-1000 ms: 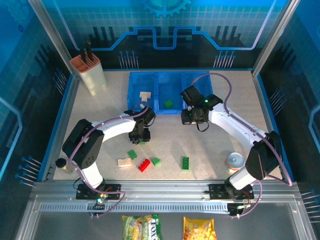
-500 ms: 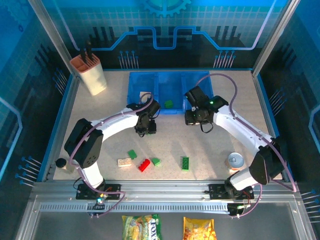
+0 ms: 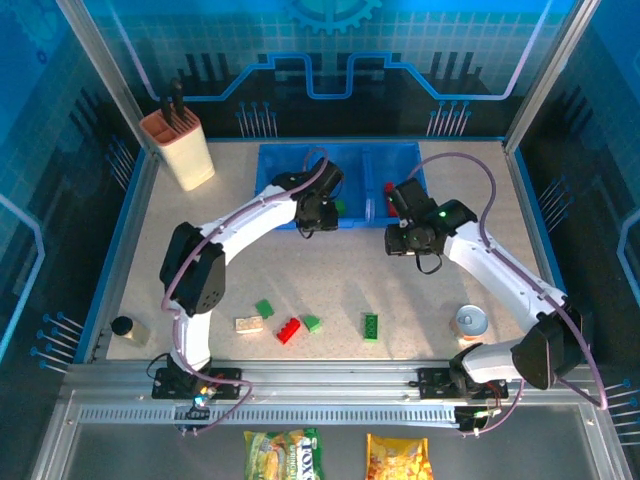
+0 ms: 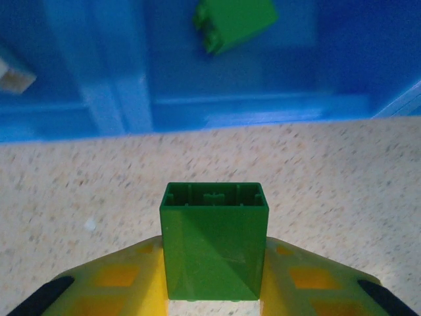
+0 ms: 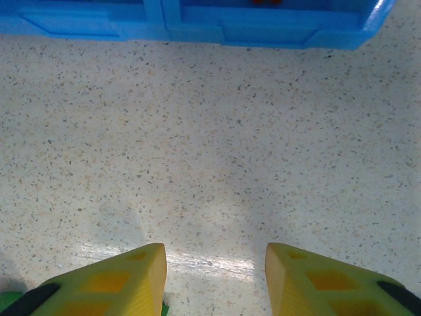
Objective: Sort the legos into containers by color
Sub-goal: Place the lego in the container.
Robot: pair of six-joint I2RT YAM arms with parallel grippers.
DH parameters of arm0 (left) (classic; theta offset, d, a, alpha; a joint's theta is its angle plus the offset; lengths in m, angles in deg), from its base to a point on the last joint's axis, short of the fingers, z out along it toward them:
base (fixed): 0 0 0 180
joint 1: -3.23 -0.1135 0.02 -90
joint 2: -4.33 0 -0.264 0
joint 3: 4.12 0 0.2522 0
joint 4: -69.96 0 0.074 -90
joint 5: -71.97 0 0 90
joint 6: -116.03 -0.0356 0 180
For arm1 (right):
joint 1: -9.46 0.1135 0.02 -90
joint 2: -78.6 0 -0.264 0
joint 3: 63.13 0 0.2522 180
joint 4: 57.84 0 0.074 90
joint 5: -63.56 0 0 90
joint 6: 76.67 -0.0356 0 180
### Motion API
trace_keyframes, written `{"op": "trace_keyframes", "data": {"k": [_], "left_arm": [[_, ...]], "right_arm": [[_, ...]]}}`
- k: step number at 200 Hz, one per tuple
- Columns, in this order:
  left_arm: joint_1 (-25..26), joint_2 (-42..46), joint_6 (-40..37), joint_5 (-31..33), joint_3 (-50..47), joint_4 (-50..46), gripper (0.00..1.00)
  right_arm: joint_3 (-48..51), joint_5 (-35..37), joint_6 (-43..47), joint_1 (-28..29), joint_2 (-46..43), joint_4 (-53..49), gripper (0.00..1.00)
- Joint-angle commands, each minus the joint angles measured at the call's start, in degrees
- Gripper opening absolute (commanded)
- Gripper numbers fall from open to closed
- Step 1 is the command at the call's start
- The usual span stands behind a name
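Speckled tabletop (image 5: 197, 131) lies under the left gripper (image 3: 320, 213), clamped on a green lego (image 4: 214, 250) just short of the blue containers (image 4: 329, 39). It should clear the wall (image 4: 263, 108) toward twelve o'clock, over the binned green brick (image 4: 233, 23), before releasing. Right gripper (image 5: 214, 276) hangs parted, empty.

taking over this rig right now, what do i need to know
left gripper: shut on held green lego, just short of the blue bins' front wall.
right gripper: open, empty, over bare table.
binned: green brick in the middle bin, cream piece left bin, red piece right bin.
to do: drop the held one in the middle; then table legos: small green, second green, long green, red lego, cream lego.
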Motion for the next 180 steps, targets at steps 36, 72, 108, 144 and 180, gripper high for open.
{"op": "trace_keyframes", "data": {"k": [36, 72, 108, 144, 180], "left_arm": [[0.33, -12.54, -3.99, 2.37, 19.71, -6.71, 0.34], [-0.28, -20.37, -4.15, 5.77, 32.47, -10.83, 0.34], [-1.74, -24.40, -4.03, 7.05, 37.04, -8.88, 0.35], [-3.25, -26.74, -4.44, 7.40, 37.14, -2.32, 0.35], [-3.35, -28.90, -5.55, 9.60, 37.11, 3.59, 0.35]], "right_arm": [[1.06, 1.55, 0.45, -1.58, -3.27, -3.42, 0.45], [2.44, 1.72, 0.43, -2.14, -4.71, -3.86, 0.46], [3.37, 1.72, 0.36, -2.69, -5.56, -4.22, 0.45], [3.73, 1.78, 0.62, -3.09, -5.77, -4.21, 0.46], [3.90, 1.53, 0.88, -3.44, -5.36, -3.74, 0.46]]}}
